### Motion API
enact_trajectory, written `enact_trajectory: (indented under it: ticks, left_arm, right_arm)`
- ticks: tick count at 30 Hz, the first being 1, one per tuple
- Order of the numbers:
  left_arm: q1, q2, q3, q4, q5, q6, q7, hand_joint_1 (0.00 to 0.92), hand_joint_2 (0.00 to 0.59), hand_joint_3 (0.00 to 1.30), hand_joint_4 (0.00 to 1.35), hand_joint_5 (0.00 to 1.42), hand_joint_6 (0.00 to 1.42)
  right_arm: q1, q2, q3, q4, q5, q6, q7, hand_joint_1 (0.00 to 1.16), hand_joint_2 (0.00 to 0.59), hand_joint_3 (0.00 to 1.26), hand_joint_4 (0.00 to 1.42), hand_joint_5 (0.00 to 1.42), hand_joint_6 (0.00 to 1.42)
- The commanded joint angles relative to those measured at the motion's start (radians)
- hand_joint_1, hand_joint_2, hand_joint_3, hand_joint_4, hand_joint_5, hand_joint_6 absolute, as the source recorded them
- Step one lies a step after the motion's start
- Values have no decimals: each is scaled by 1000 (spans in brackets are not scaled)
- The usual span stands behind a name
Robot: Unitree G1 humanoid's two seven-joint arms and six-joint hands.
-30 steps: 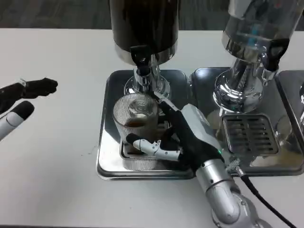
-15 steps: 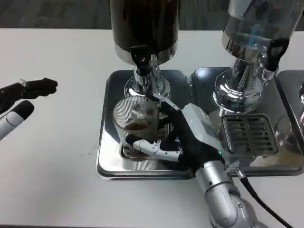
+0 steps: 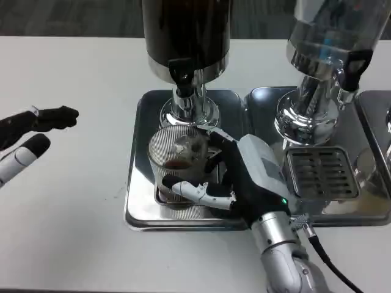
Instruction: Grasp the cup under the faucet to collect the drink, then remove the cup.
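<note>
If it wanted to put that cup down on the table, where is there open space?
Bare white table lies in front of the drip tray, and more to its left, short of the waiting left hand. It is crowded around the cup: the right hand grips it under the dark dispenser, and the clear dispenser with its tray sits right beside.

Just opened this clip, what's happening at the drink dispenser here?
The right hand grips a clear ribbed cup standing on the metal drip tray, below the black faucet of the dark dispenser. There is a little brown drink in the bottom of the cup. The left hand hovers over the white table at the left, holding nothing. A second, clear dispenser stands on its own tray to the right.
</note>
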Motion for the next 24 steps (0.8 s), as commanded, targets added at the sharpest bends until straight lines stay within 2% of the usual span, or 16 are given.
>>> enact_trajectory:
  ticks: [1,11,24]
  left_arm:
    - [7,16,-11,-3,13,-3,6,0,192,322,298,260,232]
    - [12,11,-15,-5,12,-1,5,0,194,322,299,264,232]
    - [2,4,-43,0,10,2,0,0,197,322,299,265,232]
  right_arm:
    - [26,7,2,-14,-5,-13,-31,597,175,343,448,647,1064]
    - [57,-3,0,-40,-14,-38,-86,614,185,375,477,682,1100]
    - [117,-17,-24,-130,-18,-27,-80,617,206,397,501,708,1129]
